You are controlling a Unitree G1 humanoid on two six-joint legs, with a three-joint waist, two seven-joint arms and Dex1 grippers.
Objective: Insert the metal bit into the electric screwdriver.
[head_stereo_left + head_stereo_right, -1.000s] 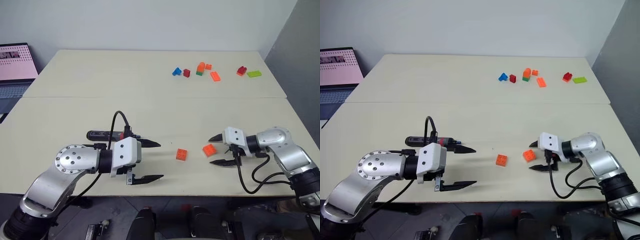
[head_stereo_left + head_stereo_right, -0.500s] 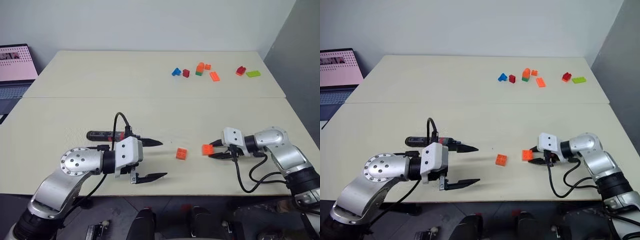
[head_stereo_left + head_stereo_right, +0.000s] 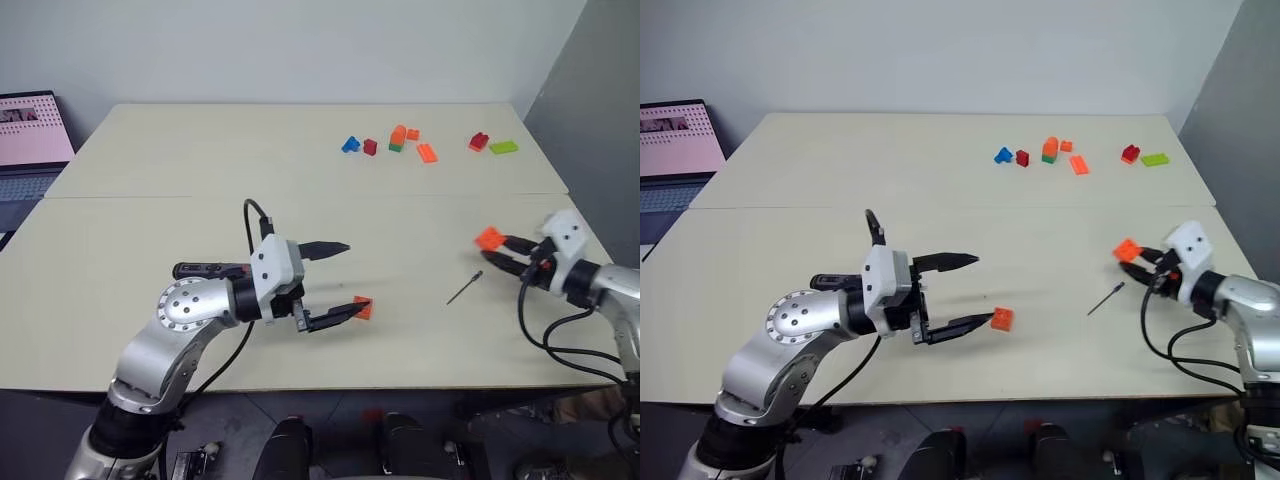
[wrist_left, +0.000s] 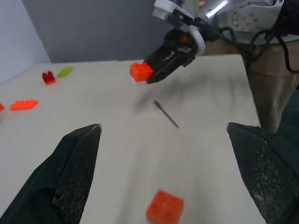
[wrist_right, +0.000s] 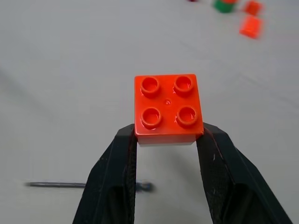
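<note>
Gripping an orange brick point(image 3: 489, 238) at right of frame, seemingly to clear it off the metal bit point(image 3: 464, 288) lying bare on the counter point(image 3: 300, 160), the right jaws point(image 3: 507, 254) hover while the left jaws point(image 3: 338, 280) gape near the electric screwdriver point(image 3: 205, 270) at lower left.

No legible text, labels, brands, numbers or signs anywhere. Laptop point(image 3: 30, 140) screen at the table's far left: pink page with dotted rows, too small to read.
</note>
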